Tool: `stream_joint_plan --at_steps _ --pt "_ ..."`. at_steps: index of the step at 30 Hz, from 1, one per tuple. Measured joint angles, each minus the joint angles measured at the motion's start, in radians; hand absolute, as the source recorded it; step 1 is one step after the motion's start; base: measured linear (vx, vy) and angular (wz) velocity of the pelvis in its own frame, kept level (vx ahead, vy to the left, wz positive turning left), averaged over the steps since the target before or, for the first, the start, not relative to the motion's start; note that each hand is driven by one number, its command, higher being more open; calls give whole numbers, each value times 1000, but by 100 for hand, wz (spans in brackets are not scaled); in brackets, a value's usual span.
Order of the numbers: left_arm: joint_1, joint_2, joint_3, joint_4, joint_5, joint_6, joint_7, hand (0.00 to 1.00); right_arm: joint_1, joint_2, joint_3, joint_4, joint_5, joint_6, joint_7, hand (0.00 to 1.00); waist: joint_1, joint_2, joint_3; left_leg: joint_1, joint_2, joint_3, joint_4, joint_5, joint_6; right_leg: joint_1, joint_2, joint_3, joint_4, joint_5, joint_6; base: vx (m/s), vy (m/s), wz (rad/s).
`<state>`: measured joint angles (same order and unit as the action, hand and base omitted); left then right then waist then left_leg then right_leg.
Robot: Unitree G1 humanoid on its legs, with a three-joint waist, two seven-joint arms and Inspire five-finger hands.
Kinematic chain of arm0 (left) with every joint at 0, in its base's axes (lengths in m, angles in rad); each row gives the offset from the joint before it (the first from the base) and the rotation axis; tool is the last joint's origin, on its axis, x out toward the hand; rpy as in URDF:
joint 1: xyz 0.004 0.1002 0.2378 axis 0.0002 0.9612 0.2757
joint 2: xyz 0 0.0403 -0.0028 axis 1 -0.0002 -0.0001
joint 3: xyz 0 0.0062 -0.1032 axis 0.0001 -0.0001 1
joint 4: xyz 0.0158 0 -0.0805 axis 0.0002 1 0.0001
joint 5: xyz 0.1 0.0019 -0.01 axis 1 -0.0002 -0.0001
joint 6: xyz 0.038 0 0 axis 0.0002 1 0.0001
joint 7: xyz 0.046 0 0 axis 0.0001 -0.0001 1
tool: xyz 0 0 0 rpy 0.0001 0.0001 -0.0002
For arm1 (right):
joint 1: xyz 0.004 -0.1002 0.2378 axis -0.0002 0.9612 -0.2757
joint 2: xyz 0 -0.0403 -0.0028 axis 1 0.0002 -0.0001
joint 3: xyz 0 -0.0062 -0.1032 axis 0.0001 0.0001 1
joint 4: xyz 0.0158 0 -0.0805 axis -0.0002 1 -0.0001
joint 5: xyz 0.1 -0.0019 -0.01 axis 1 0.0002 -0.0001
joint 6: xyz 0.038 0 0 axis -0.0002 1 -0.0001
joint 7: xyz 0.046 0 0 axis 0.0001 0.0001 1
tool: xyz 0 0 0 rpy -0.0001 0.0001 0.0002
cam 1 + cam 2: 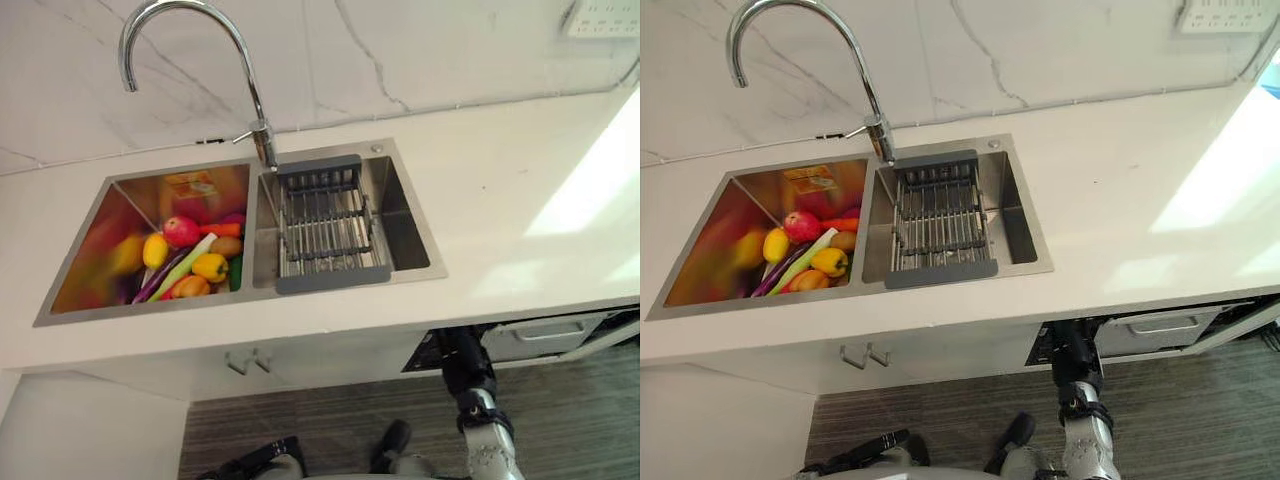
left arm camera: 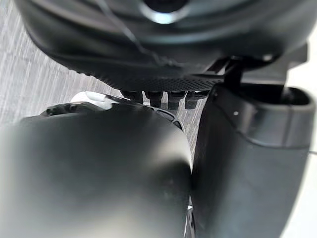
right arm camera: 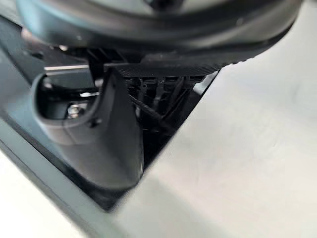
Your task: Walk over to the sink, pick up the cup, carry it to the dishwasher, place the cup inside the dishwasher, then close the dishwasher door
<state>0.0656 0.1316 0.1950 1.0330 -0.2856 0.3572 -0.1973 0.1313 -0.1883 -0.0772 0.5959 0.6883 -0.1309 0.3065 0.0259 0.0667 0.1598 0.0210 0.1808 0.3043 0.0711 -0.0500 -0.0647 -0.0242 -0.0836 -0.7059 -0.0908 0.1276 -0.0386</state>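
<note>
My right hand point(image 1: 468, 368) is raised, dark and matte, pointing up at the white counter edge; I honestly can't tell if it's loose or clenched. My left hand point(image 2: 158, 59) hangs low; can't tell if it's loose or clenched either. The grey dishwasher point(image 1: 545, 338) with its bar handle sits just right of the right hand. The shiny steel sink point(image 1: 412, 210) is up and left of it, holding a slatted rack point(image 1: 325, 225) and glossy produce point(image 1: 190, 255). Can't tell where the cup is.

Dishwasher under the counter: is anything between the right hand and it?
Nothing visible stands in the way. The right hand is up at the left edge of the dishwasher opening, just below the front edge of the counter. The left hand hangs low near the floor.
</note>
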Motion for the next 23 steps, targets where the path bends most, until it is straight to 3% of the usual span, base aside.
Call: stream_joint_plan --at_steps 1,2,3,4,5,8,14,15,16,17,19,20,21,23 --pt "3 7 -4 0 0 2 0 100 5 -48 77 14 -109 7 30 100 -3 -9 -8 -5 2 0 -2 5 12 -6 8 5 0 -9 1 -21 -48 -20" --pt "11 20 -6 0 -11 1 0 100 2 -64 105 51 -262 13 35 100 -9 -25 -19 -12 5 0 -3 7 40 -16 19 10 5 -25 19 -23 -47 -23" --pt "15 25 -8 1 -14 0 0 100 -4 -80 146 78 -325 24 46 100 -10 -24 -29 -16 15 0 -6 3 54 -20 29 8 9 -51 52 19 -58 -4" --pt "12 27 -16 25 -18 -6 4 100 -10 -107 226 138 -409 52 76 100 -21 9 -46 -36 66 -14 6 6 14 -49 15 39 180 -75 -61 54 -72 53" --pt "7 43 -41 27 -30 -14 9 100 -1 -90 281 234 -471 82 90 100 -19 -20 -46 -32 52 -42 7 16 4 -24 2 40 172 -134 -11 61 -90 65" --pt "17 40 -49 26 -75 -35 9 100 -37 -50 241 368 -521 67 34 100 -2 -20 -57 -35 44 -50 -35 58 2 3 13 -12 111 -117 -4 2 -15 68" --pt "36 48 -48 39 -187 -42 6 100 -43 9 118 441 -532 34 -167 100 12 -30 -52 -34 20 -18 -72 56 -3 -5 11 -2 53 -103 31 -27 120 -11" --pt "41 47 -48 48 -189 -40 5 100 -49 17 70 450 -537 42 -202 100 13 -1 -56 -36 37 3 -92 56 2 -26 -3 2 124 -117 29 5 125 -19" --pt "38 57 -47 57 -192 -39 3 100 -57 24 21 459 -557 53 -229 100 1 -42 -44 -30 8 -2 -94 56 2 -49 -74 32 304 -182 42 43 110 -1" --pt "34 71 -45 54 -199 -39 0 100 -49 28 7 464 -574 57 -243 100 -1 -68 -36 -25 -18 -6 -83 58 0 -46 -97 48 314 -229 59 54 107 17" --pt "31 69 -46 54 -223 -25 -15 100 -26 31 -53 482 -616 92 -308 100 8 -80 -33 -26 -73 -19 -32 52 10 -41 -134 33 351 -244 82 88 125 22" --pt "32 67 -47 54 -225 -22 -17 100 -18 35 -69 482 -615 102 -320 100 5 -88 -32 -21 -91 -23 -38 32 39 -42 -154 36 387 -252 93 104 142 31" --pt "35 70 -43 57 -228 -26 -17 100 -13 44 -108 482 -611 114 -338 100 2 -96 -24 -8 -108 -39 -55 25 42 -80 -205 76 521 -257 98 56 124 33" --pt "37 77 -44 67 -237 -22 -18 100 -22 72 -155 475 -585 136 -353 100 -17 -98 -18 25 -122 -82 -76 27 52 -121 -240 212 673 -212 138 43 100 45"
